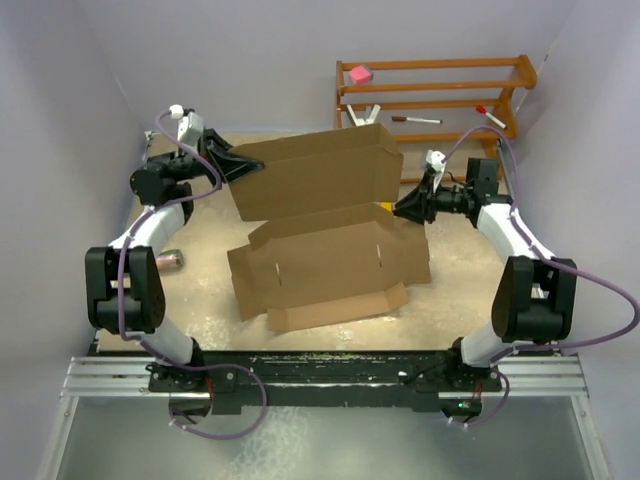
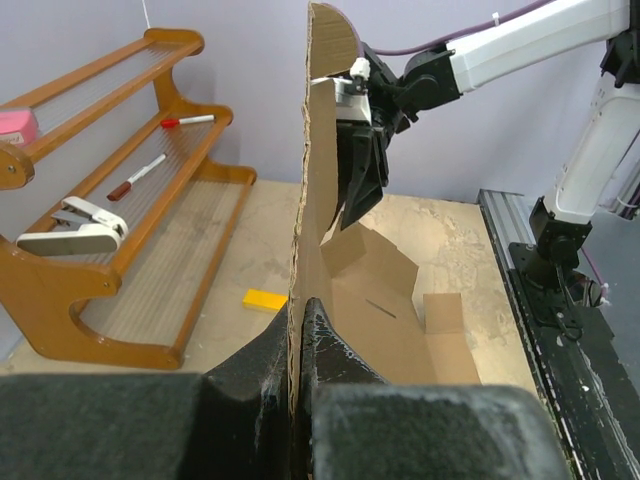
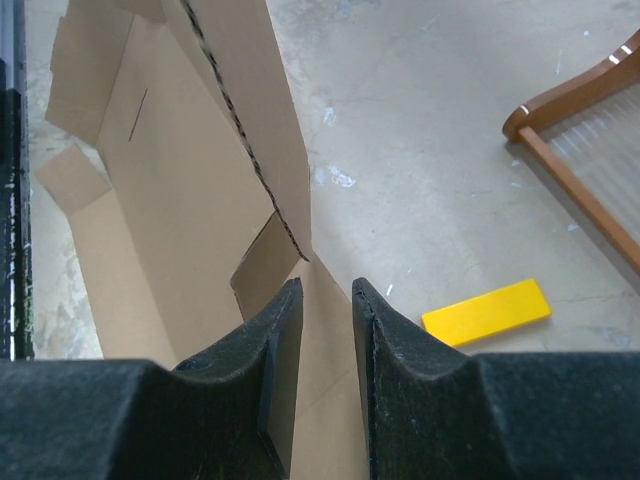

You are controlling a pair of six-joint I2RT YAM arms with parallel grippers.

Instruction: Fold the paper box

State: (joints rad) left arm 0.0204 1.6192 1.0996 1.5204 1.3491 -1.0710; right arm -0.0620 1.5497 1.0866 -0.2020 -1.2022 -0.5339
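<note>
The paper box [image 1: 330,265] sits on the desk [image 1: 205,290], left fingers [image 2: 260,380] pinching its tall wall, right fingers [image 3: 280,340] part open near a flap, holding nothing, so fold slowly, both ends together.

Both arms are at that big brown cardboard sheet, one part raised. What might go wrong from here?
1. The left gripper pinches only an edge of the paper box; the raised panel might slip out.
2. The right gripper shows a gap between its fingers, so it holds nothing.
3. A yellow block lies close by; a lowered flap could catch it.
</note>
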